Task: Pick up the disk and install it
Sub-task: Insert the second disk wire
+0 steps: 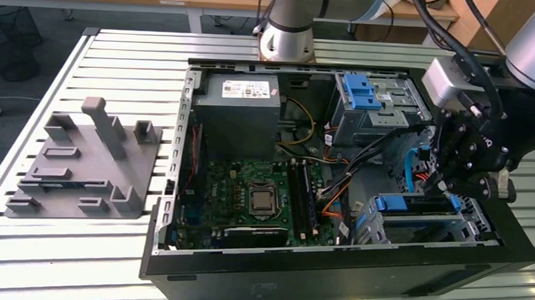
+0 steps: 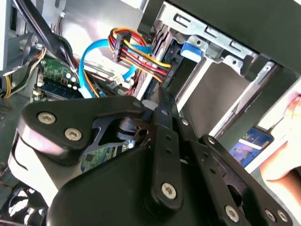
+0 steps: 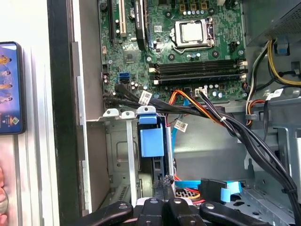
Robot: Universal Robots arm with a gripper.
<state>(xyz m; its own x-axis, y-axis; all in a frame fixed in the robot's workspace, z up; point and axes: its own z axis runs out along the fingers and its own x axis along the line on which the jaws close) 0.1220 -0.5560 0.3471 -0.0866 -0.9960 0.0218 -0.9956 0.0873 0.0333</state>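
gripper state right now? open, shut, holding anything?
Gripper: shut. It is right at the disk, which sits in the lower drive bay.

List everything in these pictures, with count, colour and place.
table: one, pale slatted metal, under everything
computer case: one, black, open, on the table
fixture block: one, grey, on the table at the exterior view's left of the case
power supply: one, grey, inside the case
motherboard: one, green, case floor
latch: one, blue, atop the upper drive cage
disk: one, blue-framed, in the lower cage
cables: several, black, orange, yellow, blue, across the case
gripper: one, black, just above the disk
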